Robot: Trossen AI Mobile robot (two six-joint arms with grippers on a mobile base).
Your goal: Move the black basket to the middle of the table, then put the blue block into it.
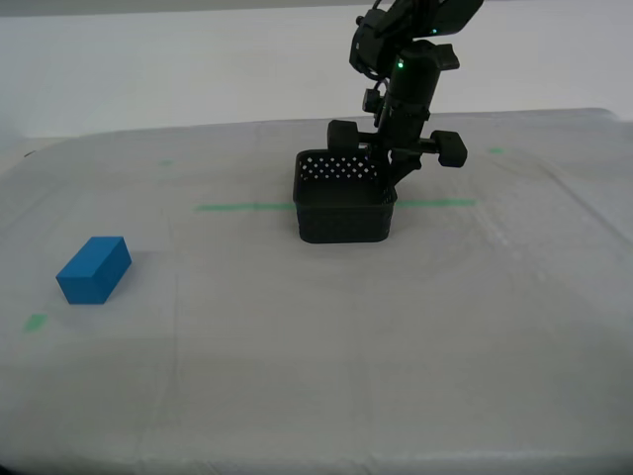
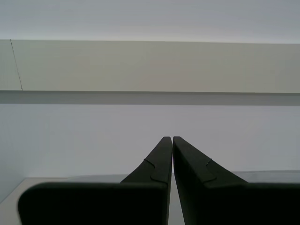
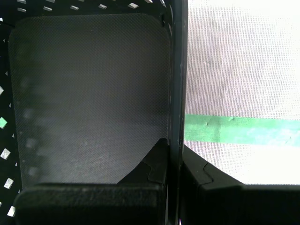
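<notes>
The black basket (image 1: 341, 210) stands on the table (image 1: 396, 346) near the middle of the exterior view, on the green tape line (image 1: 242, 207). My first gripper (image 1: 392, 181) reaches down from above and is shut on the basket's wall toward the exterior view's right. In the first wrist view that gripper (image 3: 174, 143) has one finger inside the basket (image 3: 89, 93) and one outside its thin wall. The basket holds nothing. The blue block (image 1: 94, 269) lies apart at the exterior view's left. My second gripper (image 2: 169, 138) is shut on nothing and faces a pale wall.
Green tape (image 3: 234, 130) runs just outside the gripped wall. Small green tape bits (image 1: 36, 322) mark the cloth near the block and at the far side (image 1: 497, 151). The table's front edge runs along the bottom of the exterior view.
</notes>
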